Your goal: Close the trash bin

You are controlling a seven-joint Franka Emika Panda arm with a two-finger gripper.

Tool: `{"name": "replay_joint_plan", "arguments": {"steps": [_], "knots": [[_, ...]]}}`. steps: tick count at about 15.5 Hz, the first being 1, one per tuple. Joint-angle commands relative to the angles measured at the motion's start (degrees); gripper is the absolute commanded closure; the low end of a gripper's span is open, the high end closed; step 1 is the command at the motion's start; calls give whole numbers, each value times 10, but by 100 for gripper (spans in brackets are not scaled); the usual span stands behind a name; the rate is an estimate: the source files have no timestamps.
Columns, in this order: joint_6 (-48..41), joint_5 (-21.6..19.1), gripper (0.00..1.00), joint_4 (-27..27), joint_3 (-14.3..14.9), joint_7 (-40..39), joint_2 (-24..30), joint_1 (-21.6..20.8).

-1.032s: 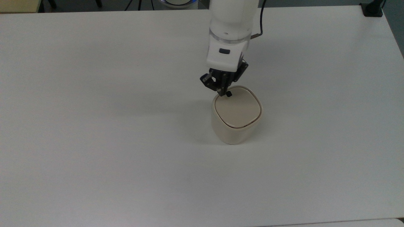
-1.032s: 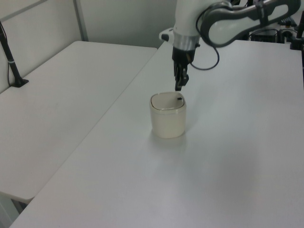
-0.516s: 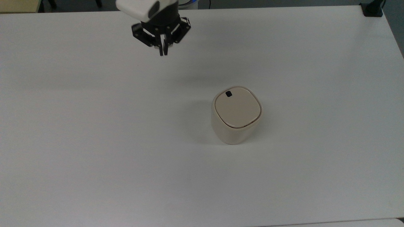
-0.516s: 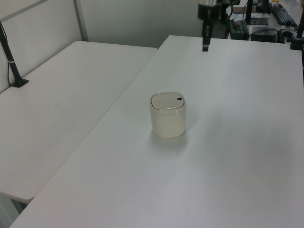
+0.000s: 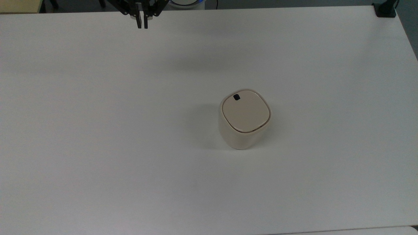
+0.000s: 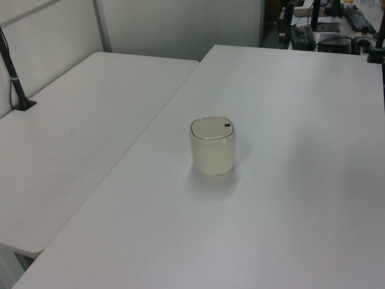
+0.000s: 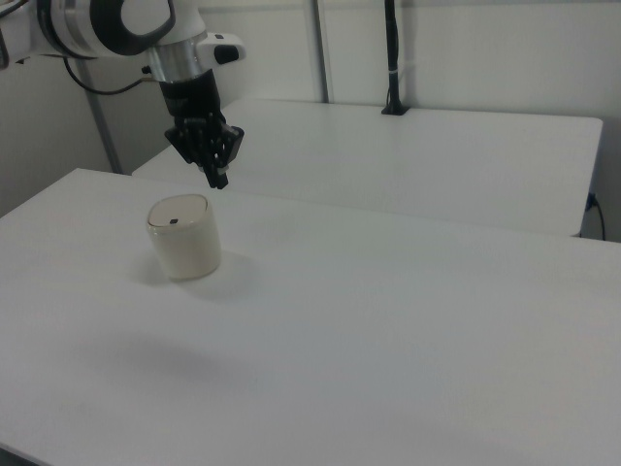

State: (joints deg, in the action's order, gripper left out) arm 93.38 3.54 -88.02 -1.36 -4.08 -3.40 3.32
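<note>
The cream trash bin [image 5: 245,120] stands upright a little right of the middle of the white table [image 5: 98,130]. Its flat lid [image 5: 246,112] lies level in the rim, with a small black square mark [image 5: 236,97] near the far left corner. The bin [image 6: 212,147] has the same shut lid in the left view, and the bin [image 7: 184,241] also stands in the right view. My gripper [image 5: 142,25] hangs at the top view's upper edge, far up and left of the bin, fingers together and holding nothing. In the right view the gripper [image 7: 220,182] hovers above and just right of the bin.
A black clamp [image 5: 385,9] sits at the table's far right corner in the top view. A second white table [image 6: 78,120] adjoins on the left view's left, with a black pole [image 6: 15,78] on it. Wide bare tabletop surrounds the bin.
The gripper lifted off the lid's black-marked corner and drew back up and to the top view's left, away from the bin. The bin has not moved and its lid stays flat.
</note>
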Motion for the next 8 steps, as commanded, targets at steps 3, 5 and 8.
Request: {"name": "replay_joint_plan", "arguments": {"steps": [3,5,8], "knots": [[1,-2,78,-26,46,32,12,-71],[2,-3,75,-27,46,32,11,-72],[2,-3,64,-26,46,32,10,-70]]}}
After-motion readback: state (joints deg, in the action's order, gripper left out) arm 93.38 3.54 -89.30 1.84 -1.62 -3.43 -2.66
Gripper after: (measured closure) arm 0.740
